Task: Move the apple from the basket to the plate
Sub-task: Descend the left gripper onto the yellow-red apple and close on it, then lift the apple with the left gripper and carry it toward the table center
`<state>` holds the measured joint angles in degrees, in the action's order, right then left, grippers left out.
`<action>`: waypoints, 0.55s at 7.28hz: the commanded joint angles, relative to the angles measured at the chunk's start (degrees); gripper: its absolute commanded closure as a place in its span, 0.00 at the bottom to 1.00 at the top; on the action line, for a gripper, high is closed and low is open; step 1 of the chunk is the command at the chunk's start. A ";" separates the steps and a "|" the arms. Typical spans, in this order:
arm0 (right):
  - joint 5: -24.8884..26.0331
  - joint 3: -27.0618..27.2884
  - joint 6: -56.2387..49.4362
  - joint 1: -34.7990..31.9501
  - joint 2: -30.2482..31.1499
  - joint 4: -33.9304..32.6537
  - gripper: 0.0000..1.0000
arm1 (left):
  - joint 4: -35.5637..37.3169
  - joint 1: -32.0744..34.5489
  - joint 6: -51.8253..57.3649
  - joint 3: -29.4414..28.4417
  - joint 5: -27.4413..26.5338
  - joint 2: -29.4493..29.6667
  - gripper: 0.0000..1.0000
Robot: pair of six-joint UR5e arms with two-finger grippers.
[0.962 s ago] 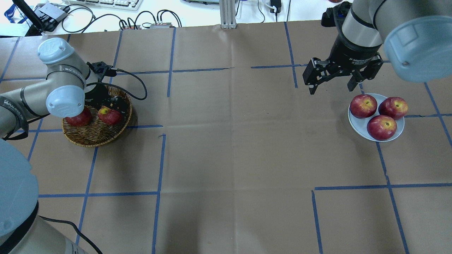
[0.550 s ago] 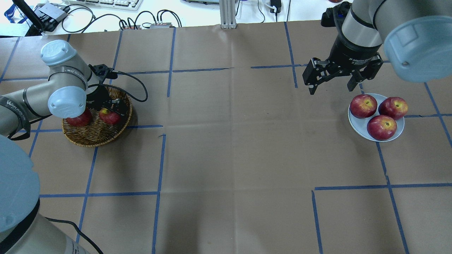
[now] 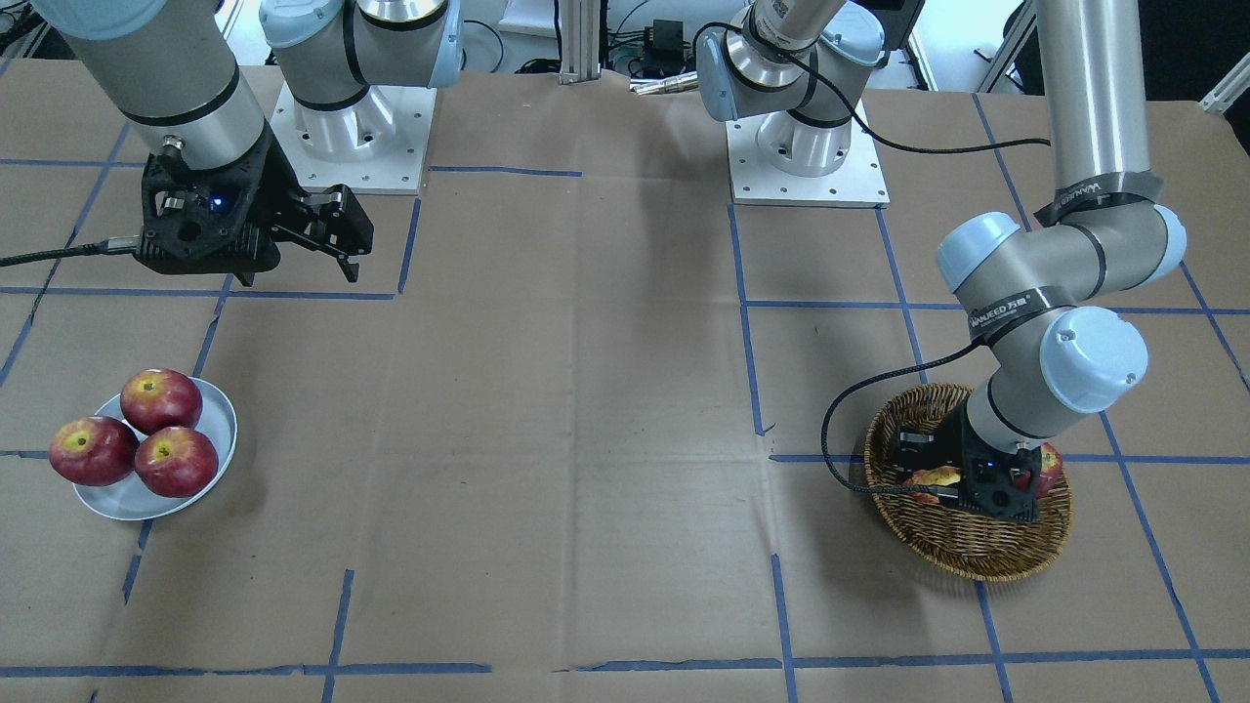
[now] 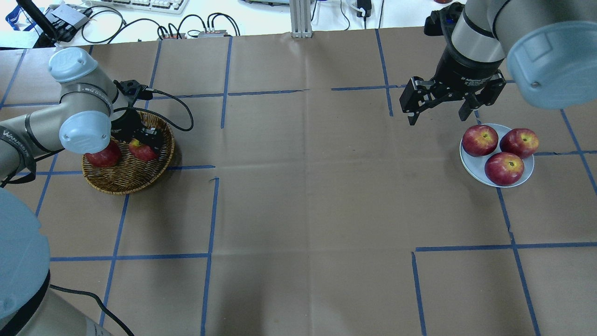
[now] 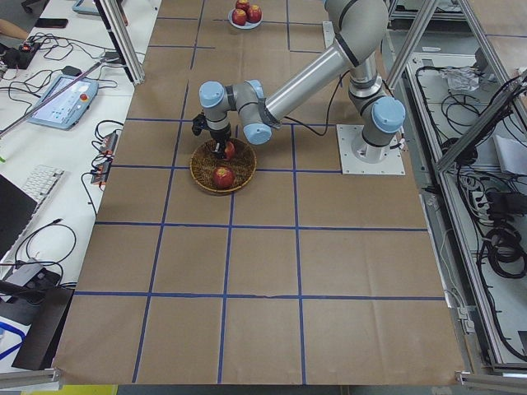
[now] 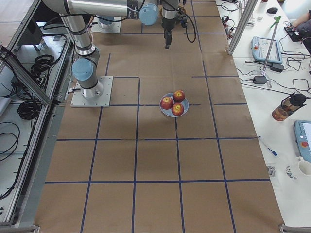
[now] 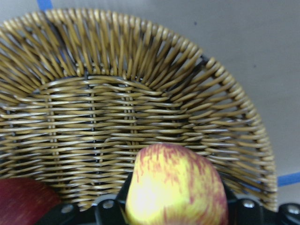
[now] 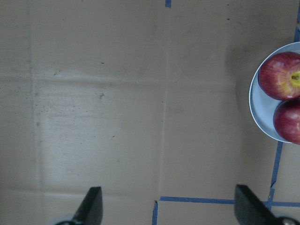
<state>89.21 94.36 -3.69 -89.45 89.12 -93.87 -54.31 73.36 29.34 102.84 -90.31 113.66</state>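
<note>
left pincer [image 4: 143, 145] clasping apple [image 7: 176, 187], still in basket [image 4: 122, 186]

The brown table [image 4: 298, 210], gridded with blue tape [image 4: 140, 256], bears the basket [image 4: 126, 184] and plate [image 4: 471, 165], well apart.

Silver-grey left arm [image 4: 86, 100]: elbow bent, wrist turned down | black two-finger left hand [image 4: 143, 148]: low, jaws closed against both sides of yellow-streaked light red apple [image 7: 176, 187] | silver-grey right arm [image 4: 480, 28]: raised | black two-finger right hand [image 4: 438, 117]: fingers pointing down, jaws spread wide.
</note>
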 commanded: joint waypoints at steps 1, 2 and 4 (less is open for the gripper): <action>0.00 0.03 0.00 0.06 0.00 0.00 0.00 | -5.59 3.69 -10.10 -0.44 0.74 -5.44 0.47; 0.00 0.03 0.00 0.07 0.00 0.00 0.00 | -7.11 10.16 -17.05 -1.23 0.31 -7.21 0.47; 0.00 0.03 -0.09 -0.02 -0.09 0.00 0.00 | -6.51 23.09 -36.45 -3.33 0.22 -6.18 0.47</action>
<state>89.21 94.36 -3.71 -89.44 89.09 -93.87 -60.84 89.07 3.97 101.03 -90.09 107.00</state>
